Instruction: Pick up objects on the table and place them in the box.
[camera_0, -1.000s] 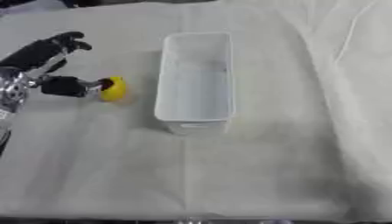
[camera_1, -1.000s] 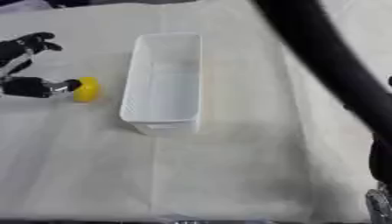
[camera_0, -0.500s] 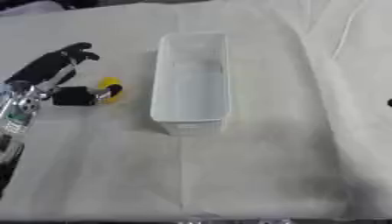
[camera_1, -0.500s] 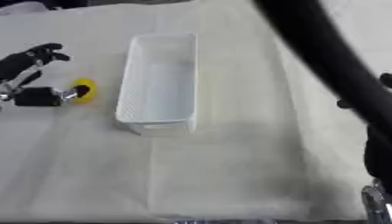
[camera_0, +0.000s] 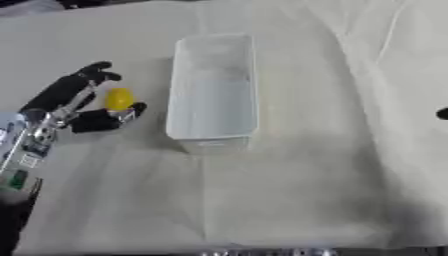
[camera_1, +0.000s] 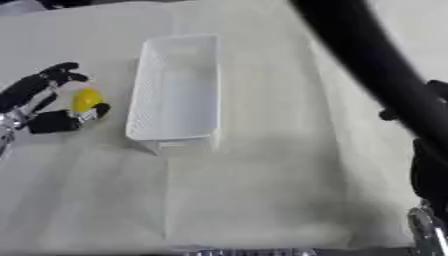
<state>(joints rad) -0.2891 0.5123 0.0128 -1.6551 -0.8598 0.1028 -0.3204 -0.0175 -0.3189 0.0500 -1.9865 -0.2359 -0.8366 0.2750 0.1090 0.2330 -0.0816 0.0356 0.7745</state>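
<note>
While the left eye view has the white box (camera_0: 213, 90) sitting lengthwise at about 12 o'clock from the picture's centre, empty as far as I can tell, the action is over at 9 o'clock: the left hand (camera_0: 77, 102) has come in from the left edge with its fingers spread on the far side of a small yellow object (camera_0: 119, 98) and the thumb lying on the near side. So the yellow thing sits right in the gap between them, just beside the box's left wall but not touching it. Fingers aren't curled round it yet, more of an open bracket, which looks to me like the setup for a pinch before lifting it over the wall. The forearm runs down toward 7 o'clock, wrist cocked so the palm faces the box. Everything rests on a pale cloth (camera_0: 289, 190) with a few creases. Over in the right eye view it's the same layout, box shifted toward 11 o'clock, and the yellow object reads a bit clearer between thumb and fingertips. What's new here is something close to the camera: a big dark blurry bar running from the top edge down to 4 o'clock, well apart from the box. The right hand is only partly visible at the right edge, so I can't tell what those fingers are doing.
</note>
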